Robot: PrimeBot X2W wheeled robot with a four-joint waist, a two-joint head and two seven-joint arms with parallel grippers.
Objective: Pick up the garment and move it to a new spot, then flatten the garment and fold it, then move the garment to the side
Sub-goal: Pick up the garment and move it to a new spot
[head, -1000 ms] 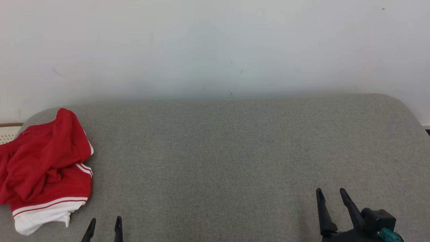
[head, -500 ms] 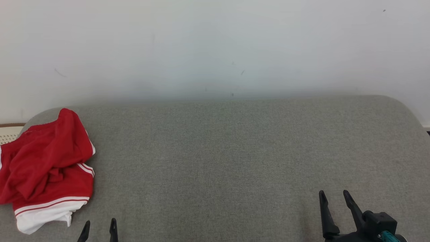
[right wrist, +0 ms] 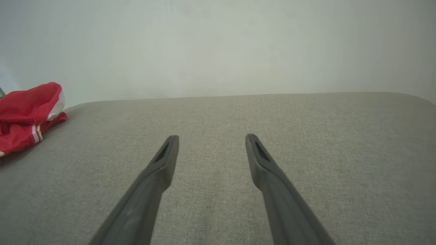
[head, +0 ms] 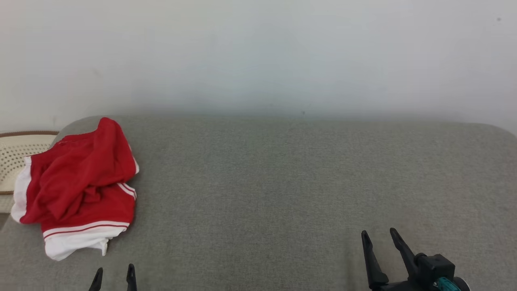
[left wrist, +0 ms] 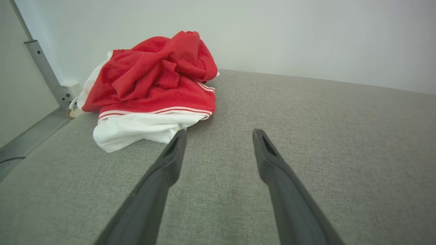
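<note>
The garment [head: 80, 186] is a crumpled heap of red shorts with white trim, lying at the left end of the grey padded table [head: 282, 194]. In the left wrist view the garment [left wrist: 153, 85] lies just ahead and left of my fingers. My left gripper [head: 114, 273] hovers near the front edge, a little below and right of the heap, open and empty; in its own view the left gripper [left wrist: 219, 133] has its left fingertip close to the white hem. My right gripper [head: 379, 236] stands open and empty at the front right. The garment [right wrist: 29, 114] lies far left of the right gripper [right wrist: 211, 137].
A cream perforated basket [head: 16, 155] with a brown rim stands off the table's left end, behind the garment. A pale wall [head: 258, 56] runs along the table's far edge. A grey post [left wrist: 44, 73] stands at the left beyond the table.
The camera has turned left, so the whole picture has shifted right and more of the basket shows. The garment has not moved on the table. Both grippers stay open.
</note>
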